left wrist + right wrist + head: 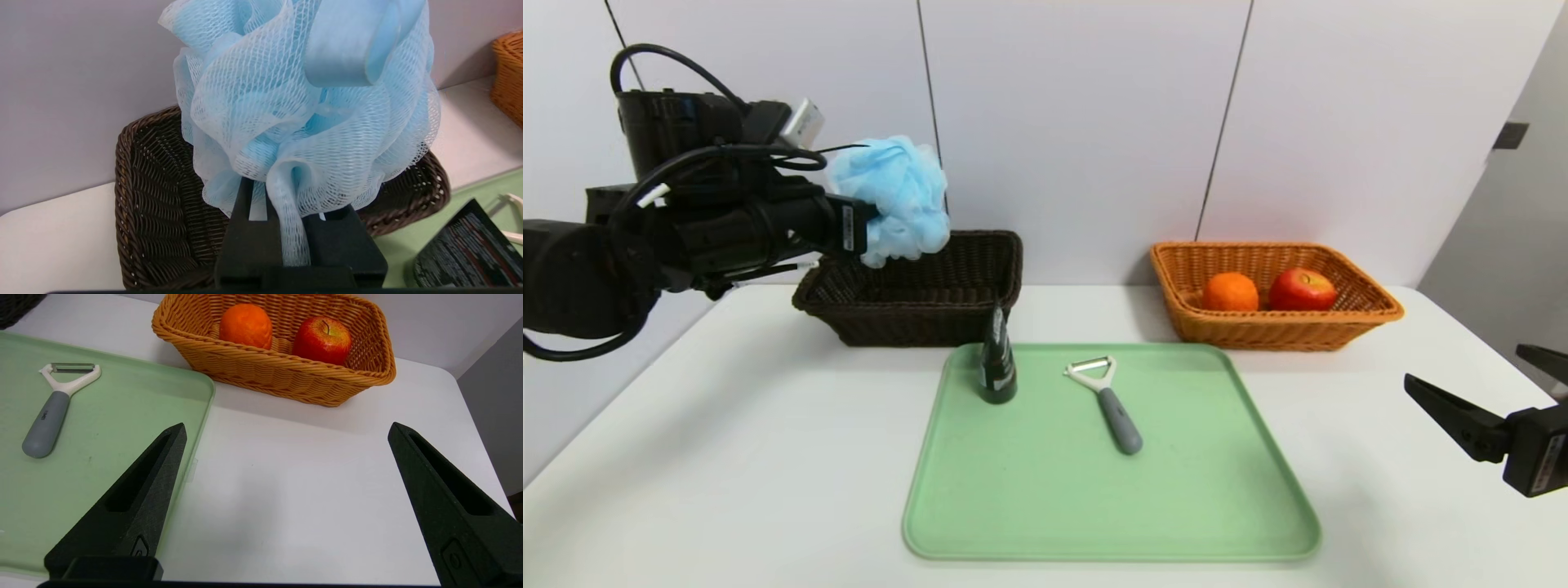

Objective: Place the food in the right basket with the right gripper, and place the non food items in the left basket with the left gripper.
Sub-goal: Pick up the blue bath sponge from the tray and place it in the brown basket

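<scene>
My left gripper (870, 233) is shut on the light-blue mesh pouf (894, 196), holding it in the air above the dark brown left basket (915, 298). In the left wrist view the pouf (302, 106) fills the space over the basket (159, 228), a fold of mesh pinched between the fingers (249, 241). The orange (1230, 291) and red apple (1302, 289) lie in the orange-tan right basket (1274, 327). The black tube (996, 363) stands upright and the peeler (1107, 400) lies flat on the tray. My right gripper (286, 430) is open and empty, raised over the table's right side.
A green tray (1111, 498) occupies the table's middle, in front of both baskets. White wall panels close off the back. The white table (727, 457) has bare surface to the left and right of the tray.
</scene>
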You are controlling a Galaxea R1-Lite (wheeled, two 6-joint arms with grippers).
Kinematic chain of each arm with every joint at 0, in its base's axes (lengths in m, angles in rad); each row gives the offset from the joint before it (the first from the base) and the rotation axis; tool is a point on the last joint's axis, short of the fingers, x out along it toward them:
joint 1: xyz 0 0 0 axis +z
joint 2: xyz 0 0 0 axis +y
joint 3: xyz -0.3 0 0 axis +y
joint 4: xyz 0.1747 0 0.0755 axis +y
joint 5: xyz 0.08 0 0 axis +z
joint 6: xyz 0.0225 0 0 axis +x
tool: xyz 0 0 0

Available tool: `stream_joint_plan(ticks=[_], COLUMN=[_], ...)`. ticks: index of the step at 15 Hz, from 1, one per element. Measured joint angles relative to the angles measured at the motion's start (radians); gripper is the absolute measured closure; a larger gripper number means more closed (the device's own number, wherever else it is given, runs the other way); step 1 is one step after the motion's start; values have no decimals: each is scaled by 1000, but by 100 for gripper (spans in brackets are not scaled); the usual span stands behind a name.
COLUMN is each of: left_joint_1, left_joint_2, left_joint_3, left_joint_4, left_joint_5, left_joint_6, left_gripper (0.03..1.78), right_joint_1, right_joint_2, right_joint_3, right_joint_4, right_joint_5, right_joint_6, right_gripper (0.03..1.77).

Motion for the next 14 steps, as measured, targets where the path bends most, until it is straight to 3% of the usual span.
stream_joint_plan(ticks=[5, 8, 11, 12, 14], left_joint_1=[56, 113, 137, 140, 143], left_joint_2=[80, 115, 147, 153, 162], left_joint_3=[-36, -34, -33, -33, -33], left_joint_4=[-1, -3, -3, -3, -4], left_joint_5=[1, 1, 0, 0, 2], left_joint_6=[10, 84, 96, 97, 98], left_gripper=[161, 161, 161, 154, 123], right_joint_1=[0, 0, -1, -1, -1], right_joint_2=[0, -1, 0, 1, 2], right_joint_3=[-4, -4, -6, -9, -13], right_joint_4=[2, 2, 5, 6, 8], right_joint_5=[-3, -3, -3, -2, -2], right_joint_6=[1, 1, 1, 3, 3], right_gripper=[10, 10, 10, 10, 10])
